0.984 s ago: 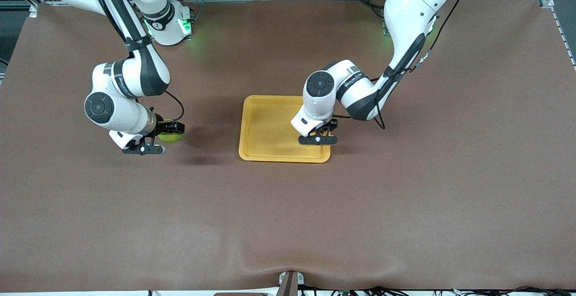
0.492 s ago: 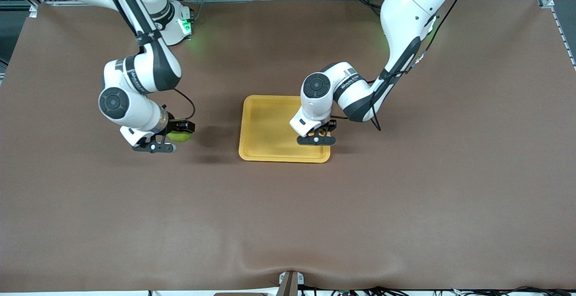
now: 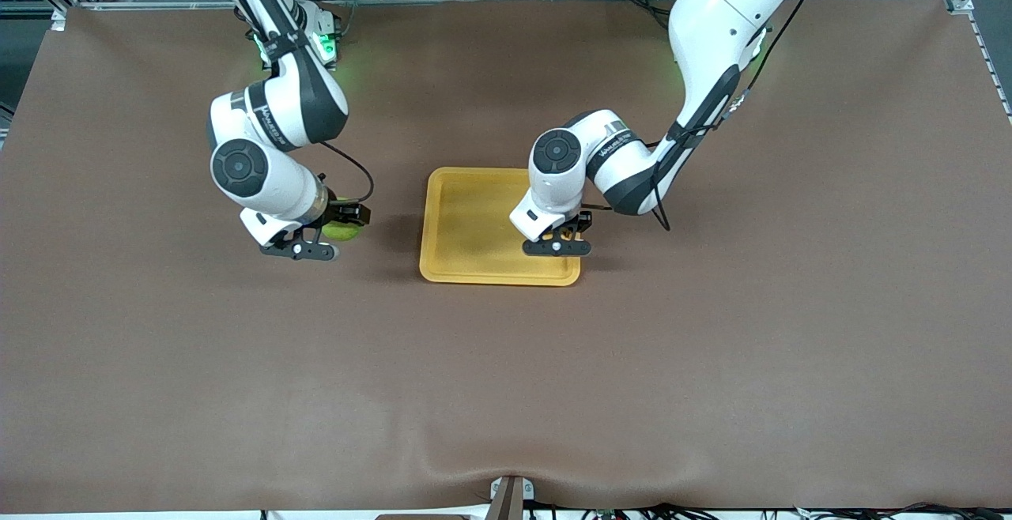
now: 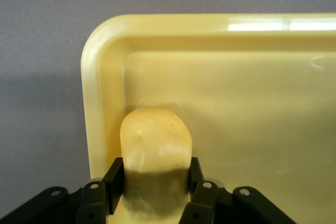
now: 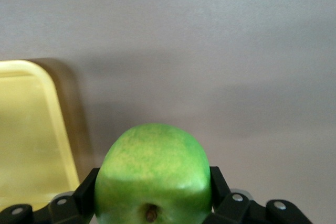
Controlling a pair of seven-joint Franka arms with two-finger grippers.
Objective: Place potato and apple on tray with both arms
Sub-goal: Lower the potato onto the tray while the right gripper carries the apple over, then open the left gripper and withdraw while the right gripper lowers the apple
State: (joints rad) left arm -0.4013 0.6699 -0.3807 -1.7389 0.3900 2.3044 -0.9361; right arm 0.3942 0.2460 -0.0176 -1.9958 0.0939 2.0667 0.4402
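Brown table cloth (image 3: 506,362) is spanned by both bent arms: the apple (image 3: 342,230) is clamped in the right gripper (image 3: 336,235) beside the tray (image 3: 466,220); the potato (image 4: 156,150) is gripped by the left gripper (image 3: 563,237) over the tray's corner.

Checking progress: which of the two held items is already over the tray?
The potato, shut in the left hand, is over the tray. The green apple, in the right hand, is over bare table beside it.

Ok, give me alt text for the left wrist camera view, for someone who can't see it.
The left gripper grips a yellow-orange potato between its black jaws, low over a corner of the yellow tray. Brown table shows past the tray's rounded rim.
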